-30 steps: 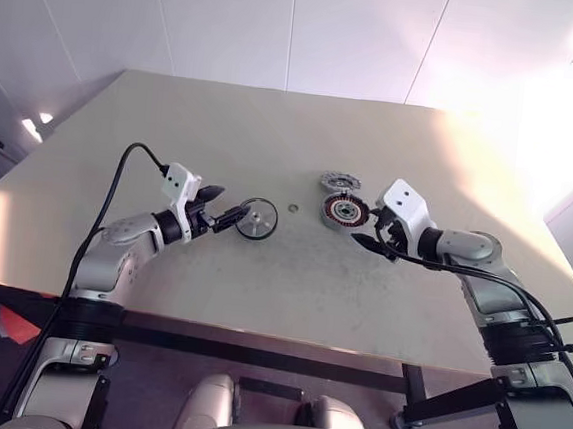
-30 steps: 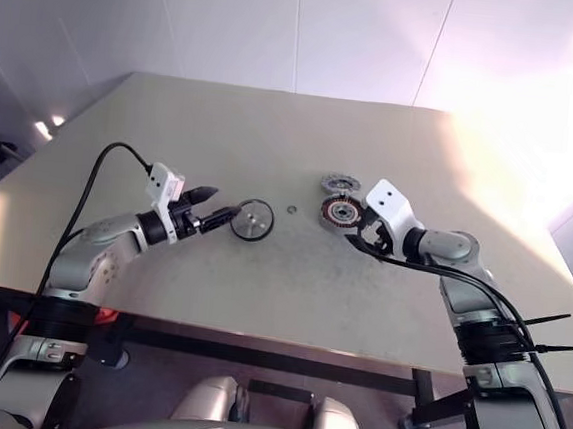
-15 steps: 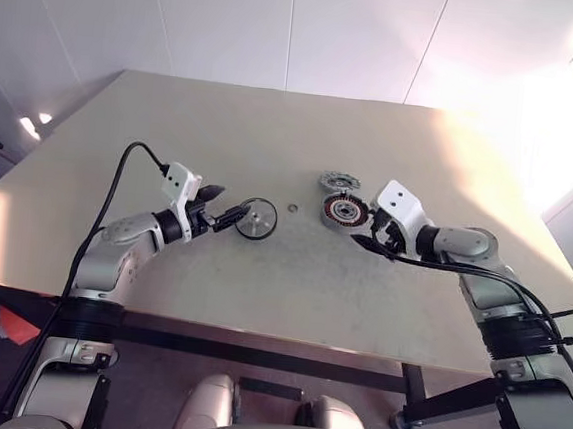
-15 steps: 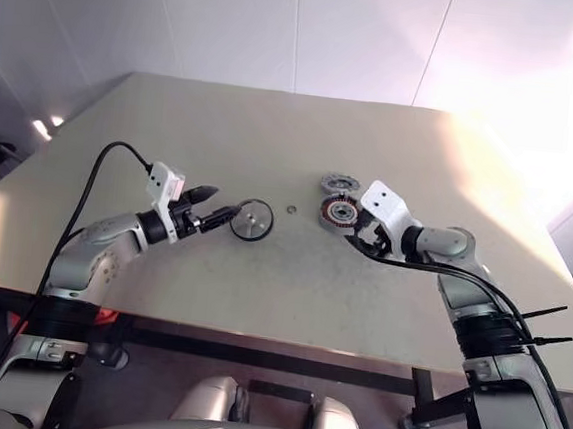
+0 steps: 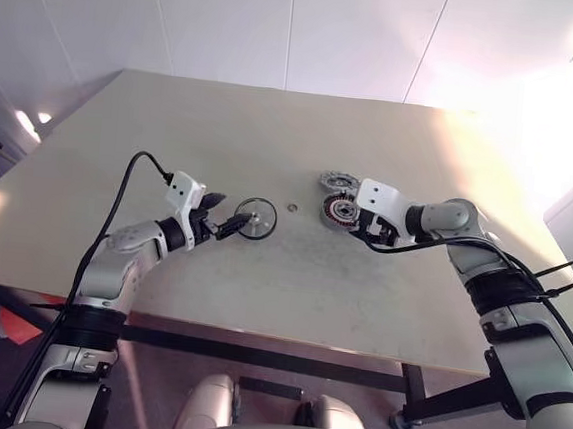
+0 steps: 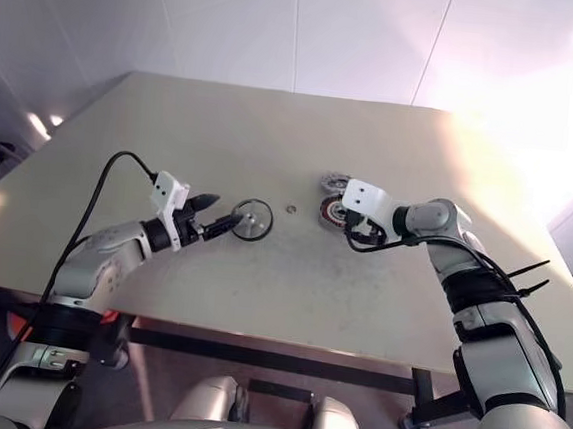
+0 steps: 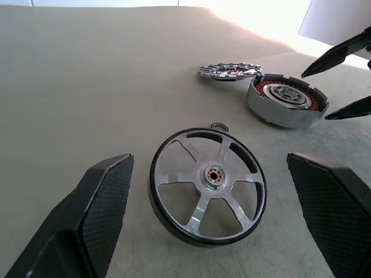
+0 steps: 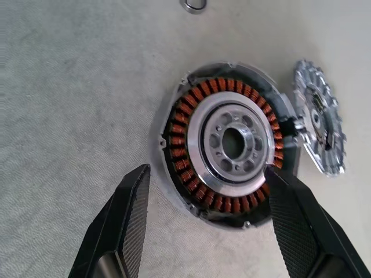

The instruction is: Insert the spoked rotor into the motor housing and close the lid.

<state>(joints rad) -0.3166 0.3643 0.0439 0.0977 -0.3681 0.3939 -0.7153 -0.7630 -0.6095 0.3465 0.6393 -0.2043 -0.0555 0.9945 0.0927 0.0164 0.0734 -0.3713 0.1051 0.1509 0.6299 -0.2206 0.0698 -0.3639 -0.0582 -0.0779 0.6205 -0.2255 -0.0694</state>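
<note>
On the pale surface (image 5: 174, 124), the spoked rotor (image 7: 207, 194) lies flat and free between the wide-open jaws of the left gripper (image 7: 208, 220), neither finger touching its black rim. Off to the robot's right sits the motor housing (image 8: 227, 143), copper-red windings up, straddled by the open jaws of the right gripper (image 8: 203, 226); one finger seems to overlap the housing's rim in the wrist view, though contact cannot be confirmed. The lid (image 8: 320, 125) rests just beside the housing, tilted against or touching its far edge, and a small washer (image 7: 218, 125) lies on the surface between rotor and housing. Judged from this arrangement, neither part of the task is done. Several faults are possible. The rotor is thin and flat on the surface, so closing jaws may ride over the rim or push the disc along instead of lifting it. Should the right jaws close unevenly, the housing may slide and knock the lid farther off. The washer lies near the likely path and could be swept aside or end up trapped under the rotor. A rotor set down tilted may jam on the windings, which would keep the lid from seating
</note>
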